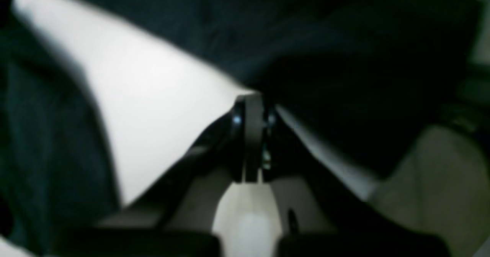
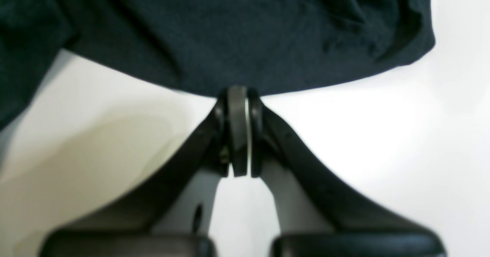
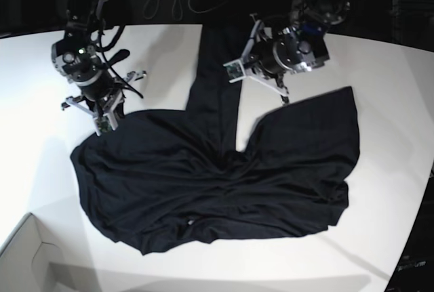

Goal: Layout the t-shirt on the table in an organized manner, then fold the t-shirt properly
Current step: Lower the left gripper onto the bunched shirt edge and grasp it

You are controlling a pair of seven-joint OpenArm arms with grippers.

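Left wrist: the left tool (image 1: 252, 100) is shut and empty above the t-shirt (image 1: 306, 35) edge at 12 o'clock. Right wrist: the right tool (image 2: 238, 92) hovers near the hem likewise. Base: the garment lies rumpled mid-table (image 3: 393, 75), the tools hovering at 10 and 1 o'clock.

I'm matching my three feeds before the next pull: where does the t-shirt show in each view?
Left wrist: the t-shirt fills the top and left edge, its hem near the shut, empty left gripper.
Right wrist: it spans the top, edge near the shut, empty right gripper.
Base: crumpled across the middle, both grippers at its far edge.
Shared landmark: the white table.
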